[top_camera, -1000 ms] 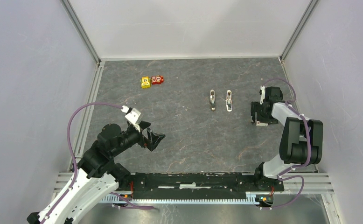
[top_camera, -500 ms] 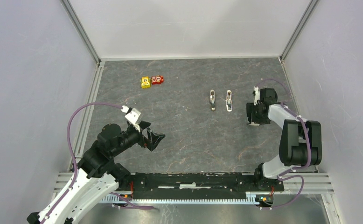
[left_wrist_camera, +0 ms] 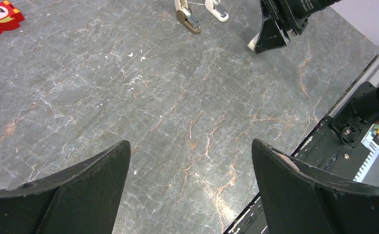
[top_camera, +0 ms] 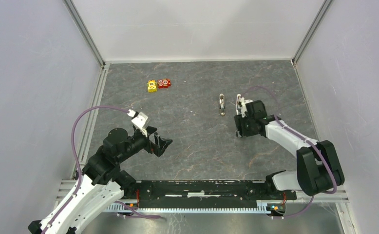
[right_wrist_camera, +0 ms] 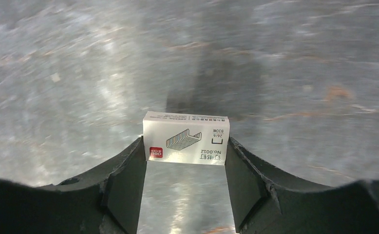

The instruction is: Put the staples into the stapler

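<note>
The right arm has swung in from the desk's right edge toward the middle, bringing the right gripper (right_wrist_camera: 186, 148) close to the stapler (left_wrist_camera: 187, 17); the left arm has not shifted. The stapler lies at mid-desk, cream with grey metal showing, and a whiter piece (left_wrist_camera: 217, 9) lies just beside it - whether the two are halves of one thing I cannot tell. In the right wrist view the jaws are closed on the box (right_wrist_camera: 186, 131) of staples, each finger against one short side, label facing the camera. I cannot tell whether the box is clear of the desk (top_camera: 192, 141) or sliding on it. The left gripper (left_wrist_camera: 190, 146) hangs over bare desk well short of the stapler, jaws wide and holding nothing. The step in hand looks like delivering the staples to the stapler. To do it well, the box should be set down near the stapler but not touching it - both pieces are light and a nudge would likely turn them. The squeeze should stay gentle, since thin card probably buckles. The right arm partly hides the whiter piece from above, so approach slowly. The left arm could then come in to steady the stapler before the box is opened.
</note>
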{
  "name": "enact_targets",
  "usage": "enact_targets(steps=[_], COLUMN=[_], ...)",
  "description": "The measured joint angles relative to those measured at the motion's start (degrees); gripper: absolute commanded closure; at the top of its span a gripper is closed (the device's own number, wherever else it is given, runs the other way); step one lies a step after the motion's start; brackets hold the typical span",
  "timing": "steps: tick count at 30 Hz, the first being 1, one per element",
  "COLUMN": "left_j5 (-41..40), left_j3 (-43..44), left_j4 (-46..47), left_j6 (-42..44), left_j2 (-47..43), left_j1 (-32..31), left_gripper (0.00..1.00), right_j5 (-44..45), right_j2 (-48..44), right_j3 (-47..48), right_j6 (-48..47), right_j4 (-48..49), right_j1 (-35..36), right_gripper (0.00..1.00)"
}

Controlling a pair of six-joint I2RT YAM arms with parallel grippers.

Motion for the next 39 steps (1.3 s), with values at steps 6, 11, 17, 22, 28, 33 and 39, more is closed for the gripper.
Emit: enact_targets(steps=[6,11,17,22,28,33,39], left_j5=[-0.22,-0.35,-0.61,-0.07,2.75,3.13,-1.66], left_j3=[0.0,0.0,0.0,0.0,0.0,1.2,4.5], left_j4=[0.0,-0.02,-0.48,0.0,4.46,7.28,10.25], left_j6=[0.0,0.0,-0.02,-0.09,-2.67,-4.68,-5.01], left_j2=[1.01,2.4,3.87,5.07,9.46,17.46,28.15], left_j1=[0.0,0.0,0.0,0.0,-0.07,-1.4,-9.2], left_gripper=[0.0,0.0,0.0,0.01,0.05,0.08,0.13], right_j5=[0.72,2.64,4.46,4.63,3.32,-3.43,-14.16], right_j2=[-1.09,-0.2,1.64,1.14,-4.94,-10.32,-10.97], right_j3=[-1.4,-1.38,-1.38,-1.38,-1.44,-4.96,-11.61], right_j6=[6.49,12.5,15.74,15.67,12.15,9.07,7.08], right_j4=[1.25,3.15,3.85,3.91,3.93,7.39,11.76], right_j1=[14.16,24.81,28.55,28.63,25.77,13.25,1.07], right_gripper=[0.38,0.38,0.28,0.24,0.31,0.44,0.54])
